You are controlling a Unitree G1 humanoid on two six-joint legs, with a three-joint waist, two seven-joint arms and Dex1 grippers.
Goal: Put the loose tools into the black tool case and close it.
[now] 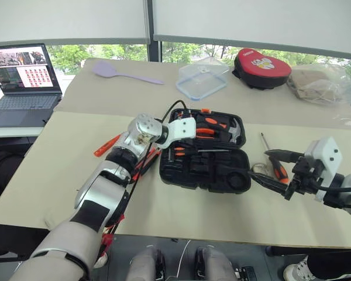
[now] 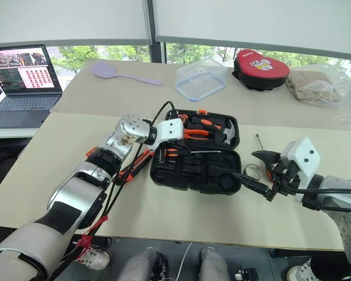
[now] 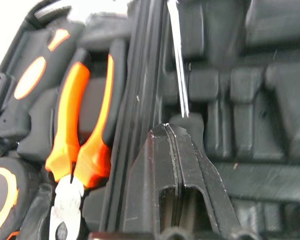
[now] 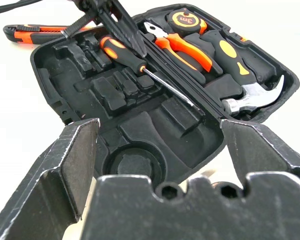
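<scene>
The black tool case [image 1: 187, 175] lies open in the middle of the table, with pliers, hammer and tape measure in its far half. My left gripper [image 1: 174, 153] is shut, its tips resting on the handle of a black-and-orange screwdriver [image 4: 122, 52] that lies in the case's near half, with nothing between the fingers [image 3: 190, 165]. An orange screwdriver [image 1: 107, 145] and a utility knife [image 4: 35, 32] lie on the table left of the case. My right gripper [image 1: 259, 165] hangs open right of the case, above a grey tape roll [image 2: 251, 171] and another screwdriver [image 1: 277, 168].
At the back of the table are a purple spatula [image 1: 111, 71], a clear container [image 1: 202, 79], a red-and-black pouch [image 1: 260, 67] and a plastic bag [image 1: 324, 82]. A laptop [image 1: 23, 76] stands at the far left. A black cable runs along my left arm.
</scene>
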